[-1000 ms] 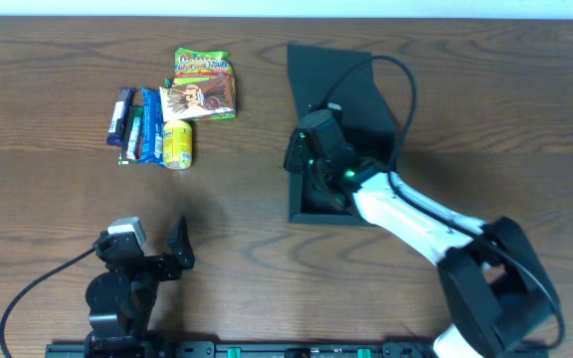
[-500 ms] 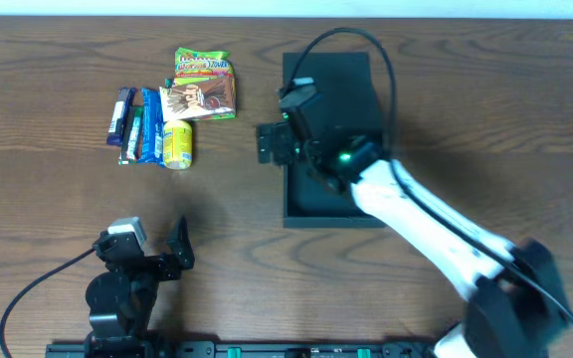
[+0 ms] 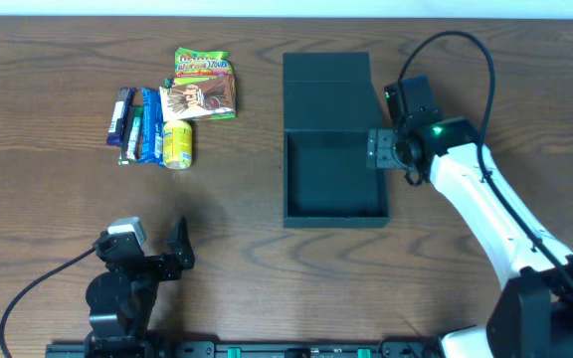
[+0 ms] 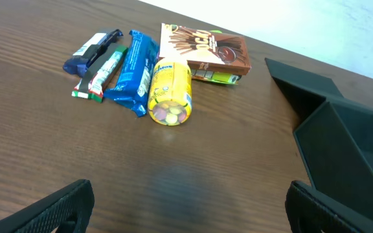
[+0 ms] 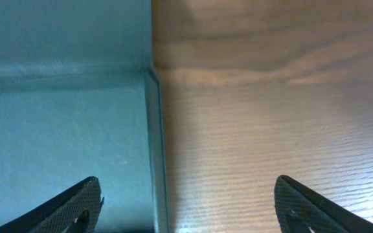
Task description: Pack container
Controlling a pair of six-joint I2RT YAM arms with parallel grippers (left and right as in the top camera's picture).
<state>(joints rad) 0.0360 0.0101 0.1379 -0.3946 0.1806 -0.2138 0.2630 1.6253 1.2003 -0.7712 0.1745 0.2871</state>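
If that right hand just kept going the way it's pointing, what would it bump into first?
Probably the container, at its right wall: the wall's top edge lies between the open fingers of the right hand. Slightly off, and it would touch the bare table beside it instead; depth is hard to judge.

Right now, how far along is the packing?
Done: lid of the container lies folded back. In hand: nothing; right arm jaws stand open beside its right wall, left arm jaws open too. Left: everything; the container is empty and the snacks lie on the table.
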